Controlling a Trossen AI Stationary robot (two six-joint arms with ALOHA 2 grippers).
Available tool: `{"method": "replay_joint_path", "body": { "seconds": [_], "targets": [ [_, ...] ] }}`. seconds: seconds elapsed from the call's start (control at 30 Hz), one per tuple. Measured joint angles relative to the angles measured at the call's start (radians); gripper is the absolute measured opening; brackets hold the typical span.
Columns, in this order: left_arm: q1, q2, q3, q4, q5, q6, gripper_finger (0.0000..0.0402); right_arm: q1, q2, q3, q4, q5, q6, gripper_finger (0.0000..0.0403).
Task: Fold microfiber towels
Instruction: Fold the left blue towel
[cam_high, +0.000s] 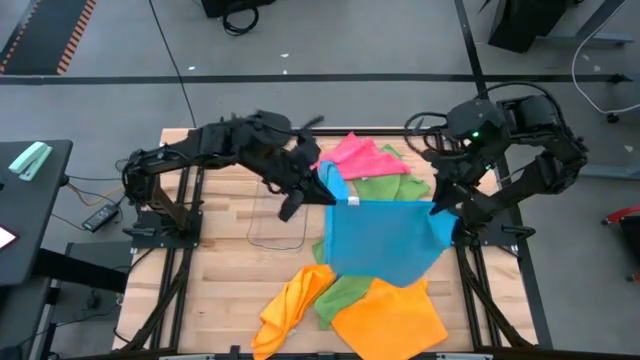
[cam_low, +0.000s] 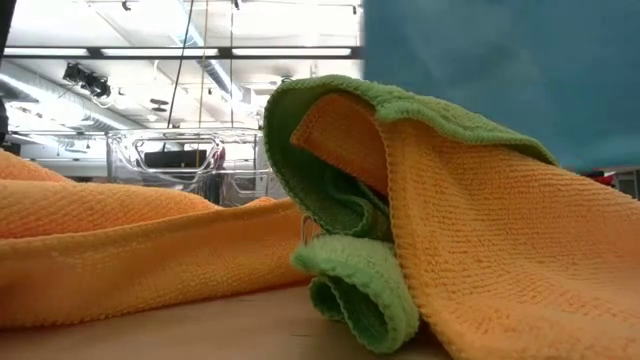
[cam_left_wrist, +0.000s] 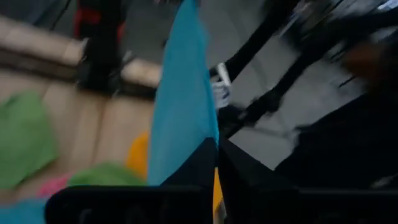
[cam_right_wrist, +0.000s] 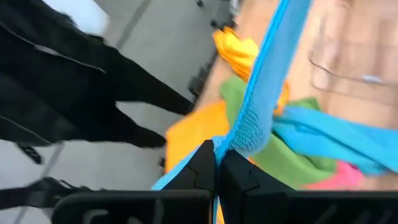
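Note:
A sky-blue microfiber towel (cam_high: 385, 240) hangs spread between my two grippers over the middle of the table. My left gripper (cam_high: 328, 188) is shut on its left upper corner and my right gripper (cam_high: 446, 212) on its right upper corner. In the low view the blue towel (cam_low: 500, 70) fills the upper right. A pink towel (cam_high: 360, 155) and a green one (cam_high: 388, 186) lie behind it. Two orange towels (cam_high: 392, 318) (cam_high: 288, 306) and a green one (cam_high: 340, 296) lie heaped near the front edge. My left gripper pinches the blue towel's corner (cam_left_wrist: 198, 142) between its two fingers, and the cloth rises from them as a narrow upright sheet. My right gripper pinches the towel's hemmed edge (cam_right_wrist: 231, 140) between its two fingers, near the other upper corner. The upper edge runs fairly straight between both grips, and the sheet hangs lifted below it.
A small clear plastic tray (cam_high: 280, 226) stands on the wooden table (cam_high: 220, 290) left of the blue towel, below my left arm. Bare wood lies at the near left. The orange and green heap (cam_low: 420, 230) fills the foreground of the low view.

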Motion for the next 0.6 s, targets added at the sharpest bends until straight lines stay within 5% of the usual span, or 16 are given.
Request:
{"method": "replay_joint_path", "body": {
  "seconds": [0.6],
  "targets": [
    [0.038, 0.036, -0.001, -0.176, -0.176, 0.100, 0.0012, -0.001, 0.011, -0.295, 0.001, 0.413, -0.104, 0.0012]
  ]
}}
